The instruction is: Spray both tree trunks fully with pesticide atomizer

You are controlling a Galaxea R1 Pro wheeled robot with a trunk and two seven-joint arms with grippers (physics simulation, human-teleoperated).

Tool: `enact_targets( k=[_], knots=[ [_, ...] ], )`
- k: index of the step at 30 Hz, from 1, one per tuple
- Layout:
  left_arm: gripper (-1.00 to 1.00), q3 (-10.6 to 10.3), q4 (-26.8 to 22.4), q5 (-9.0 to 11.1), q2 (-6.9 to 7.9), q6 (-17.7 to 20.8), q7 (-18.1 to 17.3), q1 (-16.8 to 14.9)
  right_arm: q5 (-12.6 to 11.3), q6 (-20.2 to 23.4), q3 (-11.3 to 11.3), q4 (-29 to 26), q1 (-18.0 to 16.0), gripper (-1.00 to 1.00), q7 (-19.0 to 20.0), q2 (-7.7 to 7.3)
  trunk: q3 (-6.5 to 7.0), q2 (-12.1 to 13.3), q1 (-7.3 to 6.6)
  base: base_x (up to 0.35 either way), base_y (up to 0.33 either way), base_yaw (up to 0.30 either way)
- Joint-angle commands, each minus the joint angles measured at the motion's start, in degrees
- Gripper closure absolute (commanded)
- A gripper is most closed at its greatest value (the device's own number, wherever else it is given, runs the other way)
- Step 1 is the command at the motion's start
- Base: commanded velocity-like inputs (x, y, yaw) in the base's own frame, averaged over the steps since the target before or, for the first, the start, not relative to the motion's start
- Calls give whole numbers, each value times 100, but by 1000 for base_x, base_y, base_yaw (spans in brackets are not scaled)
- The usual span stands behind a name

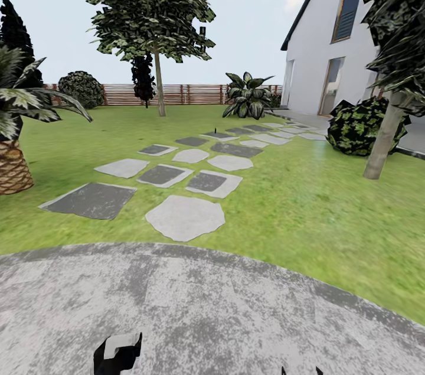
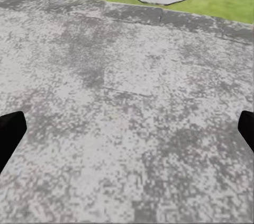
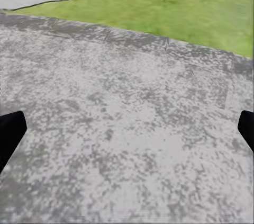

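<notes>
Garden lawn (image 1: 307, 198) with stepping stones (image 1: 185, 217); trees at 11 o'clock (image 1: 158, 88) and 2 o'clock (image 1: 383, 139). Left gripper (image 2: 127, 131) and right gripper (image 3: 127, 131) spread apart over gravel circle (image 1: 195, 310).

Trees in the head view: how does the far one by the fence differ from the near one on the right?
The far tree's crown is cut off by the frame's top edge; the near tree is cut off by the frame's right edge. The far tree's trunk looks thin and nearly upright; the near tree's trunk looks thicker and leans. The far tree stands before the wooden fence, the near one by the white house. Both have dark green blocky foliage and rise from the lawn.
</notes>
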Motion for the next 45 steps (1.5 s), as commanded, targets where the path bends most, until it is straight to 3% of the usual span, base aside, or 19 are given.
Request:
enact_targets(
  k=[1,7,14,16,17,20,24,27,29,45],
  knots=[
    [-100,2,0,0,0,0,0,0,12,-16,4,-26,-17,-100,1,-1,0,0,0,339,0,0],
    [-100,-3,34,0,0,0,-6,0,-27,-37,-125,13,-44,-100,13,-9,0,0,0,339,0,0],
    [-100,3,92,-12,0,-6,-9,0,26,-142,-121,151,-44,-100,8,28,0,0,0,339,0,0],
    [-100,11,85,-16,0,-48,-9,-3,30,-861,-122,160,-39,-100,-5,43,0,0,0,339,0,0],
    [-100,11,42,-17,-3,-142,-9,-11,5,-1745,-142,167,-36,-100,-6,48,0,0,0,339,0,0],
    [-100,1,-47,-16,-30,-208,-9,-16,-8,-2158,-144,253,-36,-100,23,17,0,0,0,339,0,0],
    [-100,-1,-24,-5,-34,-230,-9,-14,-7,-2236,-135,963,-35,-100,34,21,0,0,0,339,0,0],
    [-100,-3,65,1,-35,-317,-9,-10,12,-2256,-130,1819,-36,-100,37,27,0,0,0,339,0,0],
    [-100,-3,156,0,-35,-399,-9,-9,12,-2259,-129,2025,-36,-100,38,25,0,0,0,339,0,0],
    [-100,-3,298,-9,-35,-597,-9,-4,-35,-2260,-140,2355,-32,-100,12,25,0,0,0,339,0,0]
  ],
)
